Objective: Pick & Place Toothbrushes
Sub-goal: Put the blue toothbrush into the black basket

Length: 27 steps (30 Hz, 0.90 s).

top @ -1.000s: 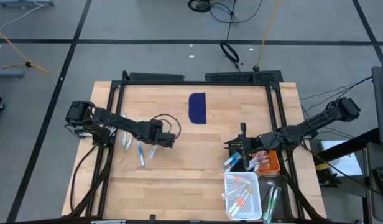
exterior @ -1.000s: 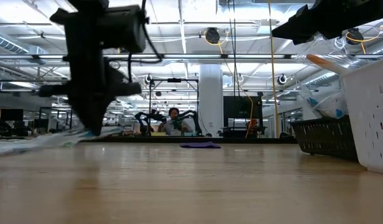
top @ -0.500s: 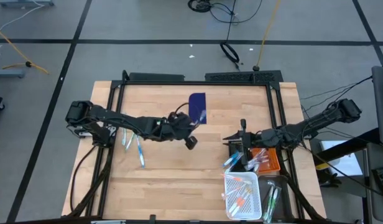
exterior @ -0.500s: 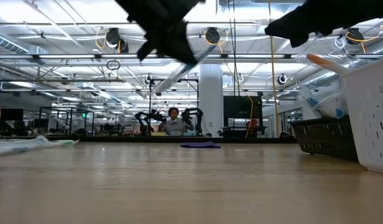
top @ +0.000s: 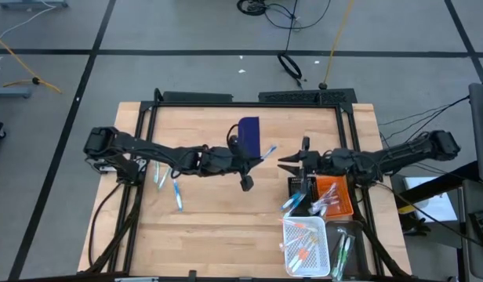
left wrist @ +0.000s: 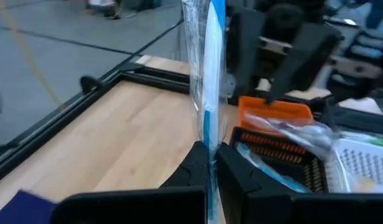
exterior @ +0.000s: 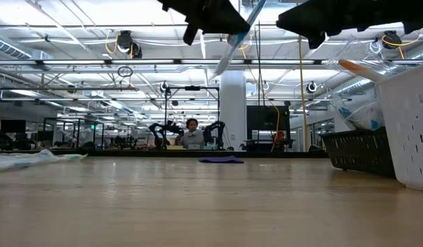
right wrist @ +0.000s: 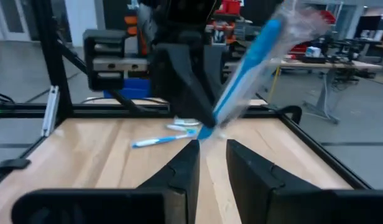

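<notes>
— What do the arms look like from above?
— Both the left arm and the right arm are dark and slim, built of jointed segments, with black cables looping beside them.
— And the grippers?
— The left gripper and the right gripper each end in two black, wedge-shaped fingers with flat inner faces.

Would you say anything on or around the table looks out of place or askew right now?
Mostly tidy. Three toothbrushes lie loose near the table's left side, while the left gripper holds a wrapped blue toothbrush in mid-air, facing the right gripper.
</notes>
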{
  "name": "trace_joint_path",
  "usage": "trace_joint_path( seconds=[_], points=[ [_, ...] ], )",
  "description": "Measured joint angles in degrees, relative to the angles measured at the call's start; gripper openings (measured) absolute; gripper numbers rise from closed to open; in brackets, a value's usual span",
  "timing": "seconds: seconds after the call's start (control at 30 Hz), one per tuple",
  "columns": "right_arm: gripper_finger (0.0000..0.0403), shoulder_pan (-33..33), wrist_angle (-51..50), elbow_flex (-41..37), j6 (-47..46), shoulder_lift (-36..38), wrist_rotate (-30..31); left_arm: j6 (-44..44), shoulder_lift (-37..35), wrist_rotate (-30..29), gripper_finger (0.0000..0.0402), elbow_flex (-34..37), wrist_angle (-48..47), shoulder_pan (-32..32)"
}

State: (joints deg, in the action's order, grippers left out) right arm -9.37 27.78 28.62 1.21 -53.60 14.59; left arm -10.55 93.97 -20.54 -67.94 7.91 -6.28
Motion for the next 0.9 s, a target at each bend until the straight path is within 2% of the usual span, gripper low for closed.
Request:
trace_joint_path(
  seconds=[0.13,0.2,0.33,0.5,0.73,0.9],
  points=[
    [0.0086,2.42,0.25,0.0,-0.29,-0.02,-1.35,3.03,1.66,2.62,0.0003,-0.09,4.62,0.0],
    [0.0102,3.18,0.23,0.0,-0.55,0.0,-1.47,4.12,2.63,2.67,0.0006,-0.07,5.9,-0.06],
    [0.0137,3.81,1.36,0.0,-0.62,-0.02,-5.46,4.42,2.94,2.65,0.0003,-0.04,5.96,0.35],
    [0.0161,3.84,2.84,0.0,-0.59,-0.02,-5.35,4.9,4.69,2.8,0.0005,-0.02,10.13,0.66],
    [0.0166,4.9,3.86,0.0,-0.55,-0.02,-5.46,6.04,7.11,5.56,0.0004,0.02,14.86,0.61],
    [0.0151,5.56,3.94,0.0,-0.54,-1.01,-5.72,5.74,8.73,5.53,0.0008,0.02,16.44,0.63]
  ],
)
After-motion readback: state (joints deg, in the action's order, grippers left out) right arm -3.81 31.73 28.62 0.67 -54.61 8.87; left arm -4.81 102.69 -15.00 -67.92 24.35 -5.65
